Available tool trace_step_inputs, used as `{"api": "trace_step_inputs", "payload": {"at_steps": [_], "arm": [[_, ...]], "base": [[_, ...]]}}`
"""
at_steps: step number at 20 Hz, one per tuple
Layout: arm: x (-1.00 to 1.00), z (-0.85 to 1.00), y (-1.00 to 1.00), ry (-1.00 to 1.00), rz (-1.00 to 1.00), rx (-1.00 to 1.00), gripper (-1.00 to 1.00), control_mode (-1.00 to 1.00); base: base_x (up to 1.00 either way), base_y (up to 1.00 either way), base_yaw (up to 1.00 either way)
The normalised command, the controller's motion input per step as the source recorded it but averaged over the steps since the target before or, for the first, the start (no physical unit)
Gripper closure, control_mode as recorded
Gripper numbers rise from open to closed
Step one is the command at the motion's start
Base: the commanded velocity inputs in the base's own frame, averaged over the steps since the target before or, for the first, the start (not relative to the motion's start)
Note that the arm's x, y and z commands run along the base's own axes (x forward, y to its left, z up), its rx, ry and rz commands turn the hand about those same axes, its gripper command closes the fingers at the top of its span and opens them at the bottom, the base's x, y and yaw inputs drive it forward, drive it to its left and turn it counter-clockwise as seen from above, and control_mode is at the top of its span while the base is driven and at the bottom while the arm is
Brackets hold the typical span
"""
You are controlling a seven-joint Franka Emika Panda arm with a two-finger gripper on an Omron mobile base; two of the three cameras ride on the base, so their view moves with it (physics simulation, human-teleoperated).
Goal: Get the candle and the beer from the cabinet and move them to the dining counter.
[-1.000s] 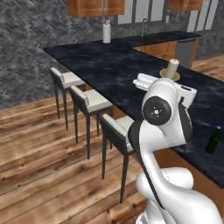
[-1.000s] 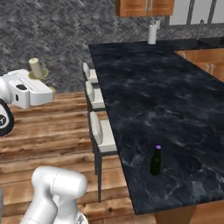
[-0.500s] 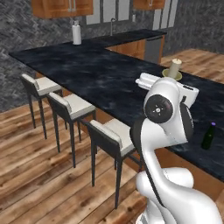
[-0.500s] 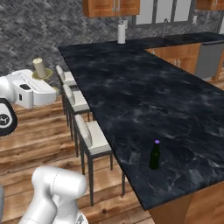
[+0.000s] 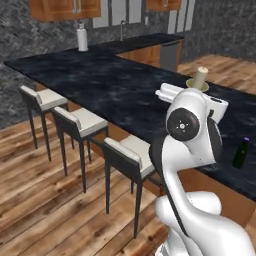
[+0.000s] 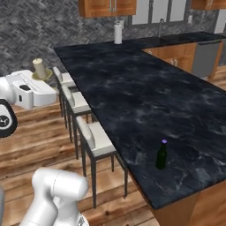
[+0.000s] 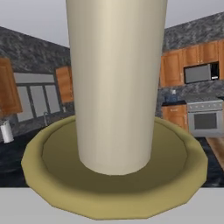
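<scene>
Two task things show, no readable writing or brand on either. Candle (image 5: 200, 76) stands upright in its olive dish holder on top of the white hand, seen w/ the same cream pillar in right base view (image 6: 39, 67) and close up in hand view (image 7: 116, 83), dish rim wrapping round its foot. Gripper (image 5: 196, 92) jaws are hidden by the holder; they're clenched nearly fully, gripping the candle holder from below. Beer (image 6: 162, 154) stands upright on the dining counter (image 6: 132, 88) near its close edge, purple cap up; also at right in left base view (image 5: 240, 152). Three white-cushioned stools (image 5: 82, 121) line the counter side. Paper-towel roll (image 6: 118, 34) at the far end, below the wood cabinet (image 6: 107, 6), doors shut.
</scene>
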Motion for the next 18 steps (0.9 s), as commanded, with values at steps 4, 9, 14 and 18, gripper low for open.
{"api": "trace_step_inputs", "payload": {"at_steps": [4, 9, 14, 18], "arm": [[0.0, 0.0, 0.0, 0.0, 0.0, 0.0, 1.0, 1.0], [0.0, 0.0, 0.0, 0.0, 0.0, 0.0, 1.0, 1.0], [0.0, 0.0, 0.0, 0.0, 0.0, 0.0, 1.0, 1.0], [0.0, 0.0, 0.0, 0.0, 0.0, 0.0, 1.0, 1.0]], "base": [[0.42, 0.24, -0.49], [0.3, 0.33, -0.49], [0.29, 0.23, -0.26], [0.41, 0.16, -0.15]]}}
